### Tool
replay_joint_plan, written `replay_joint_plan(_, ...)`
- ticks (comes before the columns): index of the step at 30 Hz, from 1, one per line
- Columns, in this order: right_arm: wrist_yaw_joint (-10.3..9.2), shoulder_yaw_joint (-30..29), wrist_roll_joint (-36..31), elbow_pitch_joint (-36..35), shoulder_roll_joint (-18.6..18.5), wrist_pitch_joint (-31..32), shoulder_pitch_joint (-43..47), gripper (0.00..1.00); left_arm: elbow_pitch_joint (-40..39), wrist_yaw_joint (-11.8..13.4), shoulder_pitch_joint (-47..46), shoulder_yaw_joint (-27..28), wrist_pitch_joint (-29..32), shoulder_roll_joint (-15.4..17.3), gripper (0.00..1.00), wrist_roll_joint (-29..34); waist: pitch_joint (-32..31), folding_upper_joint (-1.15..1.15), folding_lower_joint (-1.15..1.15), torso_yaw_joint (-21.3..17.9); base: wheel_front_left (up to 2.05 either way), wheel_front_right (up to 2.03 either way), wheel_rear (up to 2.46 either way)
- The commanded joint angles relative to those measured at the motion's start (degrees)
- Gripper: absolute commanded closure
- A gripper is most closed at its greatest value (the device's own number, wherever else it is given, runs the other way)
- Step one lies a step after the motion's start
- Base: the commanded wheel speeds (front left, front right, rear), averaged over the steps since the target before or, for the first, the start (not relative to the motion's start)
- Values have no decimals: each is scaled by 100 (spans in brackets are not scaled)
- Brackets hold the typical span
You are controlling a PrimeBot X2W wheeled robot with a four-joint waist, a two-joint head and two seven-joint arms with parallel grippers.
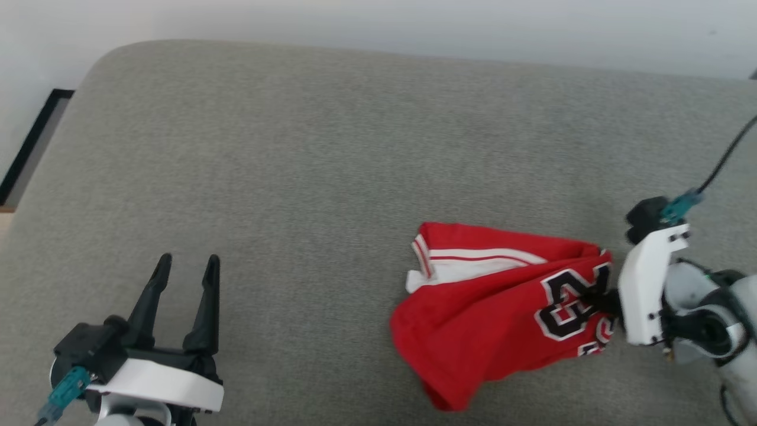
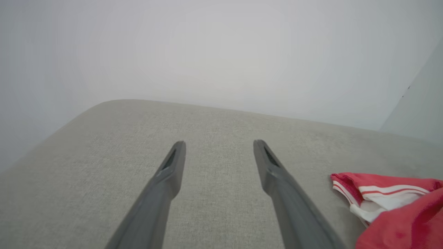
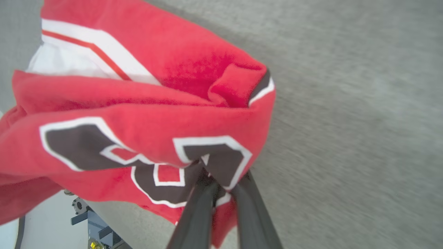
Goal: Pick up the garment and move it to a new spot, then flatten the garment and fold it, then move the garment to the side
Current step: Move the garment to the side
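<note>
Right gripper: fingers pinched nearly together on the garment, biting the fabric at the black "23" print, on the garment's 3 o'clock edge in the head view. In that view the bunched fabric covers the fingertips.

The garment sits at about 4 o'clock in the head view on the grey cushion. It's bunched, not flat: the red body is folded over itself, and a white sleeve with striped trim pokes out at its 10 o'clock side. Can't tell if the gripped edge is off the cushion.

Left gripper: jaws wide apart, nothing between them. It's at 7 o'clock in the head view, fingers pointing to 12, well apart from the garment. In the left wrist view the sleeve end lies at 4 o'clock, beside the fingers and not touching.

Around:
- Pale wall beyond the cushion at 12.
- Black frame at 10, off the rounded corner.
- Black cable from 2 o'clock down to a teal connector on the right wrist.
- Grey hardware at 7 o'clock in the right wrist view, below the hem.
</note>
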Motion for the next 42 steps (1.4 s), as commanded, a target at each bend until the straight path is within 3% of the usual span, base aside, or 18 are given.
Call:
replay_joint_plan(1, -2, -89, -16, -54, -67, -37, 12, 100, -31, -17, -123, -56, -25, 56, 0, 19, 12, 0, 0, -126, 0, 0, 0)
replay_joint_plan(10, -2, -613, -268, -301, -443, -222, -245, 100, -113, -17, -537, -368, -25, 296, 0, -16, 154, 0, 0, -671, 0, 0, 0)
replay_joint_plan(21, -2, -1093, -758, -106, -780, -644, -792, 100, -141, -17, -1051, -797, -24, 403, 0, 78, 476, 0, 0, -1332, 0, 0, 0)
replay_joint_plan(31, -2, -1403, -1394, 439, -1020, -1320, -1370, 100, -76, -17, -1772, -1508, -25, 541, 0, 41, 857, 0, 0, -1811, 0, 0, 0)
replay_joint_plan(42, -2, -1432, -2170, 1447, -1313, -2336, -1979, 100, 83, -17, -2591, -2387, -24, 568, 0, -89, 1235, 0, 0, -1938, 0, 0, 0)
